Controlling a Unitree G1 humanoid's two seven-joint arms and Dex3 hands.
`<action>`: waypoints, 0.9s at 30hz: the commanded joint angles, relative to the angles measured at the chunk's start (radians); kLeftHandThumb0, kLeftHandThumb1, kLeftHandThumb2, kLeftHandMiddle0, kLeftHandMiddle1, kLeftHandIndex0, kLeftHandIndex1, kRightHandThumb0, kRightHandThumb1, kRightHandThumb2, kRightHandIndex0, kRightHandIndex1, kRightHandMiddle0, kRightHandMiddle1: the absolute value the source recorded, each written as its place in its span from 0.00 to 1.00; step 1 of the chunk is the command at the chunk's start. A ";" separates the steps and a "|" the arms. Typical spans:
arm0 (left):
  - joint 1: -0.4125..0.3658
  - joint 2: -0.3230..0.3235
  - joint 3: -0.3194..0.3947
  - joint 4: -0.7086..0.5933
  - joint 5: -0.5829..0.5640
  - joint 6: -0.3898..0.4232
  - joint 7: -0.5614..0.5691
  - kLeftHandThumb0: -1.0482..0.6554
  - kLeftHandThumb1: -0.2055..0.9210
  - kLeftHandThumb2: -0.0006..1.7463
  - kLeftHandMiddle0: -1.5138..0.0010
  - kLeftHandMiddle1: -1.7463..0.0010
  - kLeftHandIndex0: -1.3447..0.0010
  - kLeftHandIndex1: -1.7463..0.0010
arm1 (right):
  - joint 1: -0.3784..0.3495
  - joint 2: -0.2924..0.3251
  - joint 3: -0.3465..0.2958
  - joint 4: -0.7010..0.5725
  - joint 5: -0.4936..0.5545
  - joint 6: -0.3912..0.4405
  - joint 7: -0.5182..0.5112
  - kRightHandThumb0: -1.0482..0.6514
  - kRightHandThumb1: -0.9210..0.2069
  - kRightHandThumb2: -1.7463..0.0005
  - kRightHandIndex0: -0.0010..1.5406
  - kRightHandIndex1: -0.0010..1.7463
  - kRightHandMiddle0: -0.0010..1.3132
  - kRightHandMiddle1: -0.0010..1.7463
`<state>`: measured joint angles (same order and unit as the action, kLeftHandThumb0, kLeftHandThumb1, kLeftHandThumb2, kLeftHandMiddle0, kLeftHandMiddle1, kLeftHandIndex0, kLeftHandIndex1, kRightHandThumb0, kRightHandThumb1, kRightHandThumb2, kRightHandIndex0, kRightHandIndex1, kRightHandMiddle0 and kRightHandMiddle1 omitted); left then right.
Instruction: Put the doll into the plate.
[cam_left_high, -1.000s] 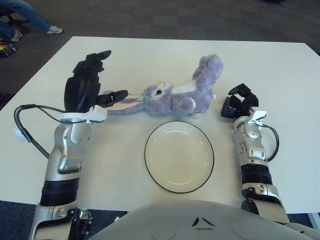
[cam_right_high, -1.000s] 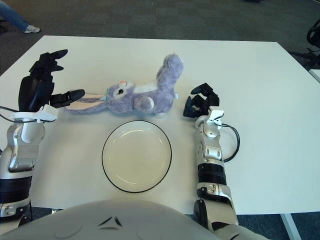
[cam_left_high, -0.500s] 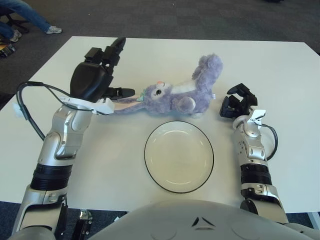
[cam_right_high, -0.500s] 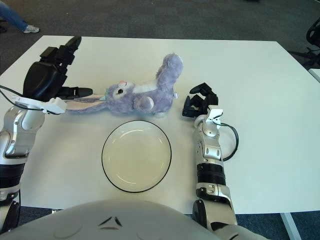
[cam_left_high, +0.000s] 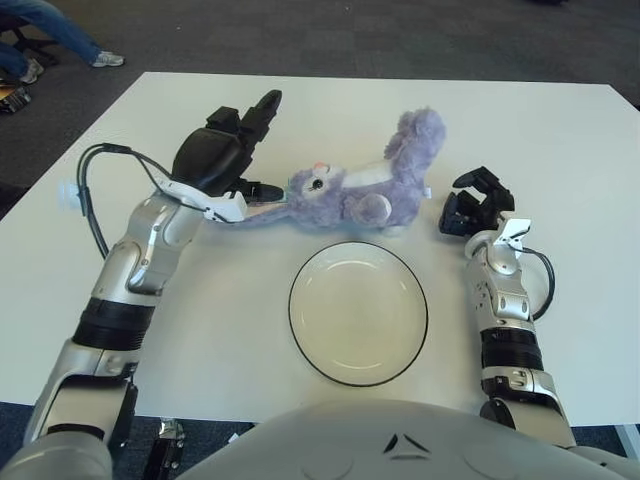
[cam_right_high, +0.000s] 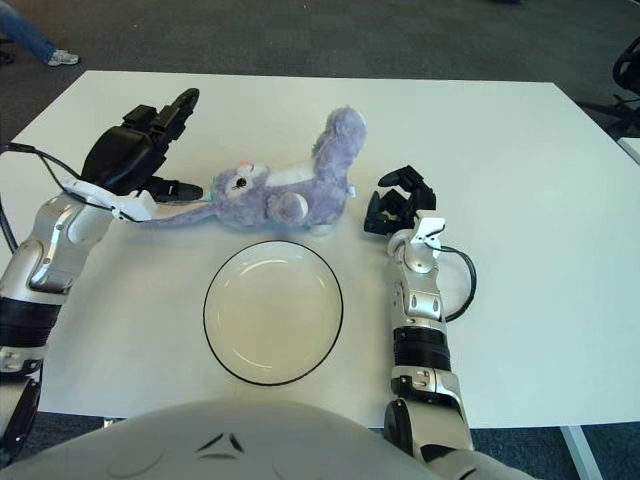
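So the purple doll (cam_left_high: 350, 190) is lying on its side on the white table (cam_left_high: 560, 150), just on the far side of the plate (cam_left_high: 358, 312), which has nothing in it. Its long axis runs pretty much left to right: long ears trailing off to the left, head in the middle, body and legs kicking up toward the far right. The left hand (cam_left_high: 225, 155) is the one doing the work. It's right at the ear end, palm over the ears, fingers spread apart with a couple pointing up and away and one low down beside the ears; nothing looks clamped yet as far as I can see. So the doll lies to the right of those fingers, more or less end-on. The right hand (cam_left_high: 472, 203) is just beside the doll's leg end on the right, fingers curled in and holding nothing. Both hands are close to an end, but my guess is the left takes the grab, then drags or lifts the doll toward the near side into the plate.
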<state>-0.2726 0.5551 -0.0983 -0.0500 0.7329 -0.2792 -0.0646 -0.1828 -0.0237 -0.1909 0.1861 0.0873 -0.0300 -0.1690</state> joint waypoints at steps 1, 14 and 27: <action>-0.029 0.001 -0.030 0.021 0.007 0.013 -0.025 0.02 1.00 0.16 0.89 0.46 0.99 0.99 | 0.013 0.006 0.000 0.002 -0.007 0.029 -0.009 0.61 0.89 0.03 0.59 1.00 0.60 0.87; -0.063 -0.051 -0.135 0.029 -0.016 0.140 -0.199 0.08 0.97 0.15 0.96 0.78 1.00 1.00 | 0.015 0.010 -0.002 -0.015 -0.001 0.052 -0.010 0.61 0.87 0.05 0.59 1.00 0.60 0.86; -0.042 -0.077 -0.176 0.006 -0.090 0.188 -0.322 0.02 1.00 0.21 1.00 0.90 1.00 1.00 | 0.015 0.003 0.000 -0.012 -0.005 0.056 -0.002 0.61 0.87 0.05 0.58 1.00 0.61 0.85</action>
<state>-0.3144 0.4878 -0.2629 -0.0362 0.6744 -0.1022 -0.3518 -0.1795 -0.0225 -0.1910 0.1629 0.0873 0.0047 -0.1703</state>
